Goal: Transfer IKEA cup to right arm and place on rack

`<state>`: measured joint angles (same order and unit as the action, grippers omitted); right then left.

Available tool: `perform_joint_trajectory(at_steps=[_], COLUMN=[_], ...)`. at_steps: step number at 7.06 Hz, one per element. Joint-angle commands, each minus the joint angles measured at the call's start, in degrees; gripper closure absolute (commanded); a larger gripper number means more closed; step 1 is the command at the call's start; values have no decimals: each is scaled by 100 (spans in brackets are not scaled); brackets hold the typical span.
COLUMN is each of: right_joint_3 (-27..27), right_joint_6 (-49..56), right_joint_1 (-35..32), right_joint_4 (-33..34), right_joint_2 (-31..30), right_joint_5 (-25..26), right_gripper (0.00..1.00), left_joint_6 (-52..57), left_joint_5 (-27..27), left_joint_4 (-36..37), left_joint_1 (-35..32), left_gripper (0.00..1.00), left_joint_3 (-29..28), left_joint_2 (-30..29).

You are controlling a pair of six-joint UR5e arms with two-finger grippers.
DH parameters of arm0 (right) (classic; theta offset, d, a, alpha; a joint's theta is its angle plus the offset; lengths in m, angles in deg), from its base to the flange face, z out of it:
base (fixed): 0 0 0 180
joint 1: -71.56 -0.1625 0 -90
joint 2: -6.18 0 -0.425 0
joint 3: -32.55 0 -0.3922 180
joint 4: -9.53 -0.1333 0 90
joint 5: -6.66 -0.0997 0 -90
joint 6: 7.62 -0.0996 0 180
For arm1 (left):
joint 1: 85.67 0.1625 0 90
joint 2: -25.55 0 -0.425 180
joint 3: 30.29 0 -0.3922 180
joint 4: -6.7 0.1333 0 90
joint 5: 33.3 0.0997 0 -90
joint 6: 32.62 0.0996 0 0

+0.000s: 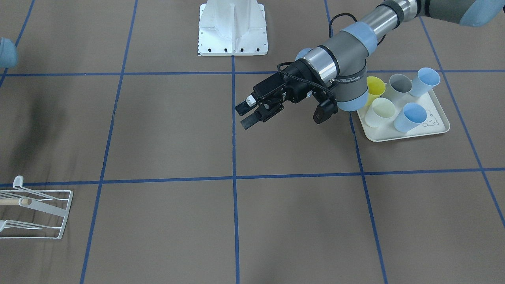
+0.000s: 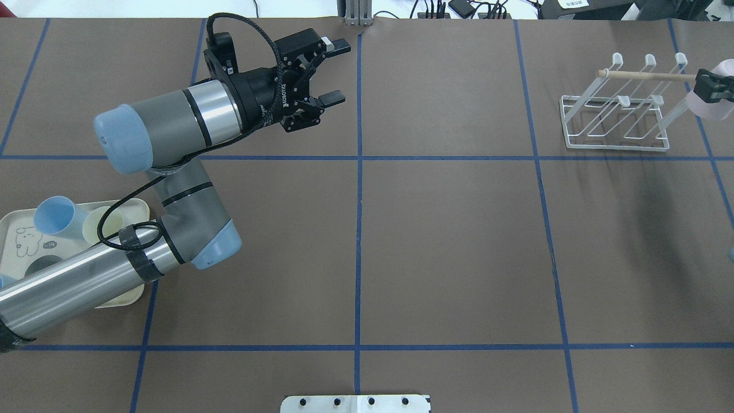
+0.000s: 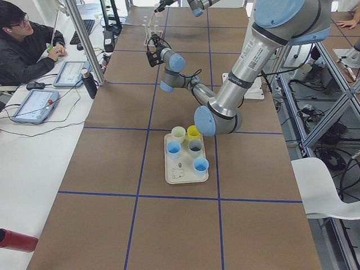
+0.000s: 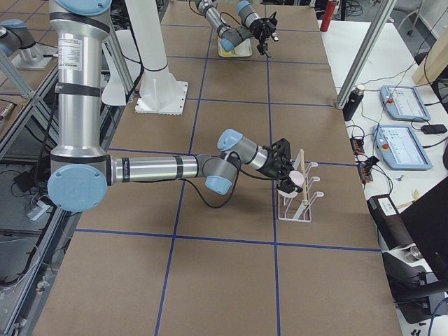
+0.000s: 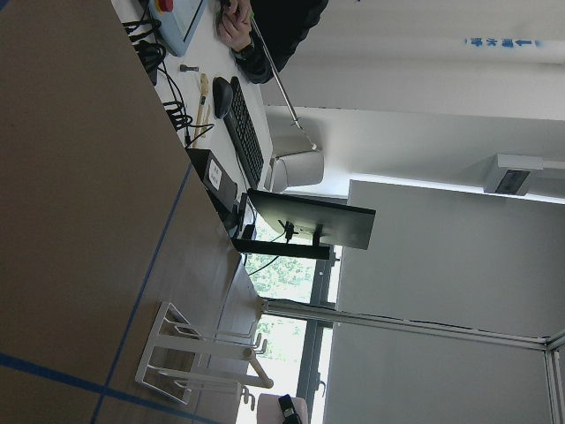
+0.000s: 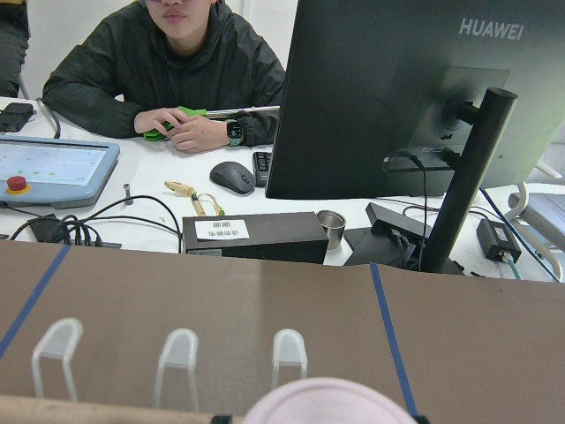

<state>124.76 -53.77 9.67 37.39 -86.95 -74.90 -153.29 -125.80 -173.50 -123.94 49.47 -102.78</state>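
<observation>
The right hand (image 2: 713, 86) was closed on the pale pink cup (image 2: 708, 109), holding it above the table at the end of the rack (image 2: 625, 101), close by the tip of the dowel (image 2: 642, 75). Whether the cup touched the wire could not be told. The handover seemed finished, and hanging the cup was the step in hand.

To do it well, the cup's mouth should line up with one slanted prong (image 6: 181, 349) and slide down along the slant. The hand should let go only once the prong carries the weight. Its fingers need to stay off the dowel and the neighbouring prongs, because so slight a rack would likely skid if nudged.

The cup looked like smooth, matte, tapered plastic, light and easy to pinch. The rack was thin white wire with rounded caps on its prongs, and the dowel was pale bare wood.

The left hand (image 2: 337, 71) hung wide open and empty, well apart from the rack, above the brown table (image 2: 447, 246) with its blue taped lines. Five more cups stood on a cream tray (image 1: 398, 136).
</observation>
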Motion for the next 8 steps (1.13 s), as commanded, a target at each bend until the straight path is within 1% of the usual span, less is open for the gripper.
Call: perform_joint_trajectory(at_steps=[1, 5, 6, 7, 8], right_joint_3=[-107, -177, -177, -273, -292], right_joint_6=[0, 0, 0, 35, 44], right_joint_1=[1, 9, 9, 9, 9], right_joint_4=[-8, 0, 0, -17, -35], right_joint_2=[85, 76, 76, 76, 76], right_joint_5=[0, 0, -9, -9, -9], right_gripper=[100, 100, 59, 1, 0], left_joint_6=[0, 0, 0, 0, 0], left_joint_5=[13, 30, 30, 39, 39], left_joint_4=[-6, 2, 2, 2, -6], left_joint_1=[3, 56, 74, 74, 74], left_gripper=[0, 0, 0, 0, 0], left_joint_3=[-12, -12, -12, -12, -12], left_joint_2=[0, 0, 9, 26, 53])
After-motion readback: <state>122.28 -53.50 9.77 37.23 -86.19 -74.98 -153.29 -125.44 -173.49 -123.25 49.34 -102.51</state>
